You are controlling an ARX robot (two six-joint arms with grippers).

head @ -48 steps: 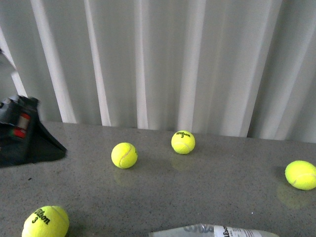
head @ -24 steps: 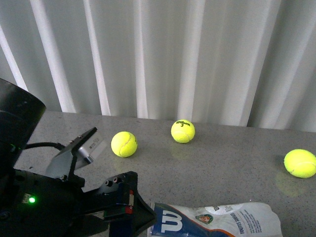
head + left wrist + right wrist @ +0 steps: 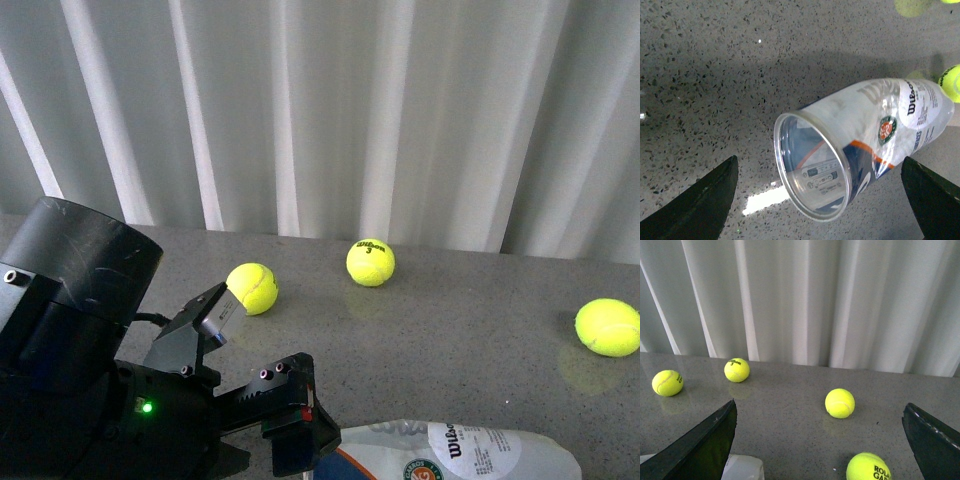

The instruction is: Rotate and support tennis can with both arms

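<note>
The tennis can [image 3: 470, 455] lies on its side on the grey table at the near edge. In the left wrist view the tennis can [image 3: 865, 145] points its open silver-rimmed mouth at the camera, and no ball shows inside. My left gripper [image 3: 818, 160] is open, its black fingers [image 3: 705, 200] wide on either side of the mouth and touching nothing. The left arm [image 3: 90, 370] fills the near left of the front view, right beside the can's end. My right gripper [image 3: 819, 405] is open above the table. A corner of the can [image 3: 742, 469] shows near it.
Three yellow-green tennis balls lie on the table: one [image 3: 252, 288] just beyond the left arm, one [image 3: 371, 262] at the back middle, one [image 3: 608, 327] at the right. The right wrist view shows another ball [image 3: 868, 467] close by. White curtains [image 3: 330, 110] hang behind the table.
The left arm has come in from the left and moved up to the can's end. The can now shows its white label face instead of the blue one.
</note>
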